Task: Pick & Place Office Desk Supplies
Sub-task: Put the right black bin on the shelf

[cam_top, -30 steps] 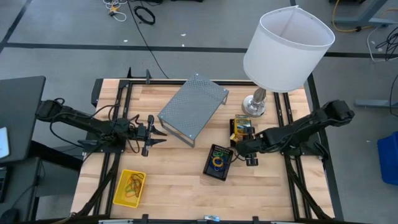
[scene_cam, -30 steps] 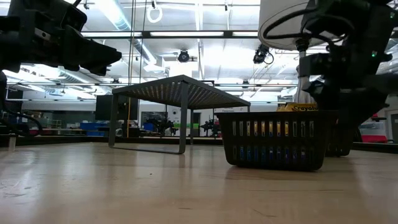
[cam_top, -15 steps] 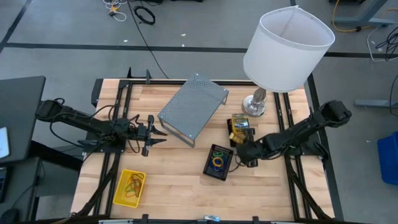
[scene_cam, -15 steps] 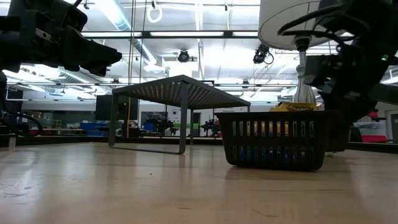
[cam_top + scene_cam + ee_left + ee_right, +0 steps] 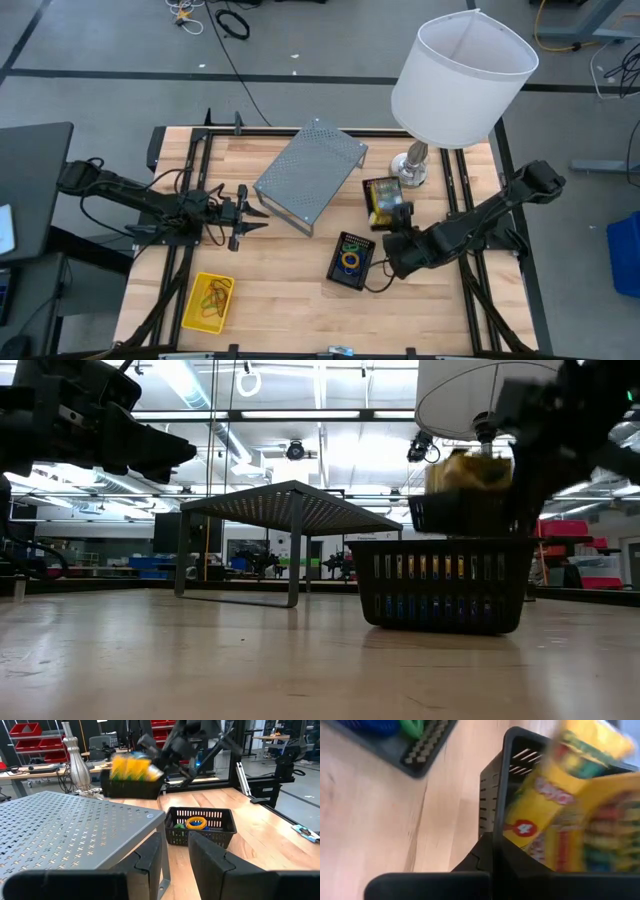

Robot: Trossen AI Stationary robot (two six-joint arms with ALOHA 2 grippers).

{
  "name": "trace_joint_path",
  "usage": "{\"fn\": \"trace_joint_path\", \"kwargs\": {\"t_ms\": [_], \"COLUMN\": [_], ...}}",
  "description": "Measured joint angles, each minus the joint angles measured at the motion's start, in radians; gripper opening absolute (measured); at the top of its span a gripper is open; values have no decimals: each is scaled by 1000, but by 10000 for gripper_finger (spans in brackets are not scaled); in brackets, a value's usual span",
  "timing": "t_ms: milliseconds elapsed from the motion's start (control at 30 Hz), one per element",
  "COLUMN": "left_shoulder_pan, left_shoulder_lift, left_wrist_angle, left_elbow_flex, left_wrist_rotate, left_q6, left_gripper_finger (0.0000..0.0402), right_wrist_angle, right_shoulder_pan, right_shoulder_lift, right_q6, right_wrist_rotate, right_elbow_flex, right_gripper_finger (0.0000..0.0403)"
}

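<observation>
A black mesh tray (image 5: 383, 200) filled with yellow-green crayon boxes (image 5: 570, 810) hangs in the air near the lamp base. My right gripper (image 5: 397, 228) is shut on it. In the low view this tray (image 5: 465, 512) is above the second black mesh tray (image 5: 440, 585). That second tray (image 5: 350, 260) rests on its flat bottom on the table and holds coloured rubber-band loops (image 5: 196, 823). A yellow basket (image 5: 208, 302) with loops in it sits at the near left. My left gripper (image 5: 250, 212) waits open and level beside the metal riser. My right gripper pinches the crayon tray's slotted side wall (image 5: 492, 815) at its rim between the two fingers. The fingers slant down from the table's near right. The tray is lifted clear of the table with the crayon boxes still inside.
A perforated grey metal riser (image 5: 308, 172) stands at the far middle, right in front of my left gripper (image 5: 176, 855). A big white-shaded lamp (image 5: 462, 80) stands at the far right, its base (image 5: 408, 170) just beyond the lifted tray. Bare wood lies along the near edge.
My right gripper has shut on the crayon tray's wall, rolled its wrist and risen. The tray stood on the table beside the lamp base; now it is lifted clear, above the top of the rubber-band tray.
</observation>
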Motion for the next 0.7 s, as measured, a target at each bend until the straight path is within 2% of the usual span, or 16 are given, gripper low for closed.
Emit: {"fn": "trace_joint_path", "kwargs": {"t_ms": [233, 367, 567, 700], "left_shoulder_pan": [0, 0, 0, 0], "left_shoulder_lift": [0, 0, 0, 0], "left_wrist_angle": [-1, -1, -1, -1], "left_elbow_flex": [0, 0, 0, 0], "left_wrist_rotate": [0, 0, 0, 0], "left_q6": [-3, -6, -6, -7], "left_gripper_finger": [103, 103, 103, 103], "right_wrist_angle": [-69, -97, -67, 2], "right_shoulder_pan": [-16, -59, -167, -253], "right_shoulder_lift": [0, -1, -1, -1], "right_q6": [-179, -299, -519, -659], "right_wrist_rotate": [-6, -54, -162, -178], "right_elbow_flex": [200, 288, 329, 329], "right_gripper_finger": [2, 2, 2, 2]}}
